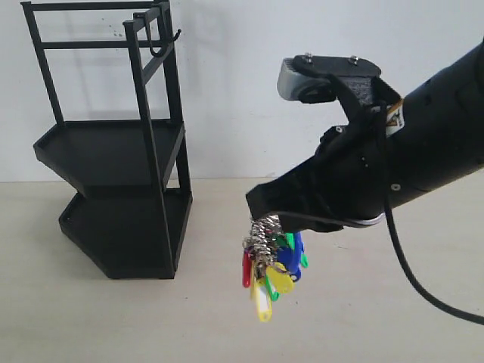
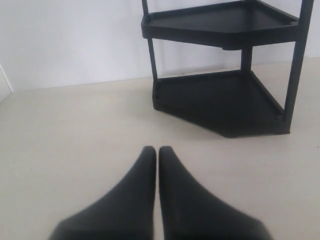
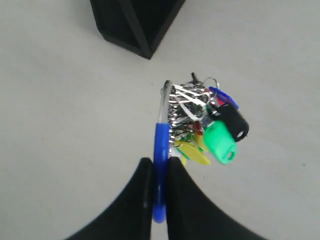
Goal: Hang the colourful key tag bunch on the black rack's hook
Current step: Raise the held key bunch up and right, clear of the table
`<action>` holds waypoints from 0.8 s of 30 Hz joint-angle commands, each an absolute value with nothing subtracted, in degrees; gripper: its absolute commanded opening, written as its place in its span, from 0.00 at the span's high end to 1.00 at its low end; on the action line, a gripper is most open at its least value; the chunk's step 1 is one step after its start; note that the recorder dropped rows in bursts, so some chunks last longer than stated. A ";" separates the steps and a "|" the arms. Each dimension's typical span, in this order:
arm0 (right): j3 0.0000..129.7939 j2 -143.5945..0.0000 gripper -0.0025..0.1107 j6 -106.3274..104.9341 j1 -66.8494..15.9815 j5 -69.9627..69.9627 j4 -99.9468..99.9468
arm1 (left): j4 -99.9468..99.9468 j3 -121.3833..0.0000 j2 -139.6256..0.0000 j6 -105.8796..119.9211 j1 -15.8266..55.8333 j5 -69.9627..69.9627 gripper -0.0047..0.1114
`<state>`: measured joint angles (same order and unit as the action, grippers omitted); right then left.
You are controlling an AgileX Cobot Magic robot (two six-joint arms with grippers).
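The colourful key tag bunch [image 1: 271,266] hangs in the air below my right gripper [image 1: 266,219], to the right of the black rack [image 1: 121,189]. In the right wrist view the right gripper [image 3: 160,162] is shut on the bunch's blue loop [image 3: 161,142], and the tags and silver rings [image 3: 205,120] dangle beyond the fingertips. The hook [image 1: 168,41] sticks out from the rack's top right bars, well above and left of the bunch. My left gripper [image 2: 157,151] is shut with nothing in it, well above the table facing the rack [image 2: 220,100]. It does not show in the exterior view.
A white wall stands behind the rack. The beige table [image 1: 91,318] spreads in front of and beside the rack. A black cable [image 1: 423,291] trails under the right arm. The rack's bottom corner [image 3: 135,25] shows in the right wrist view.
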<state>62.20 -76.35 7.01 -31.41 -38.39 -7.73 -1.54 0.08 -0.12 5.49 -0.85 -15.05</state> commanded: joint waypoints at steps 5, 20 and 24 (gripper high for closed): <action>64.05 -75.91 0.98 9.73 -33.78 -33.68 1.72 | -1.34 0.00 0.00 5.55 -0.78 -14.65 0.92; 64.96 -75.81 0.98 28.37 -35.35 -29.66 16.83 | -1.34 0.00 0.00 5.55 -0.78 -14.59 0.92; 66.94 -75.81 0.98 24.37 -36.16 -30.13 16.51 | -1.34 0.00 0.00 5.55 -0.78 -14.59 0.92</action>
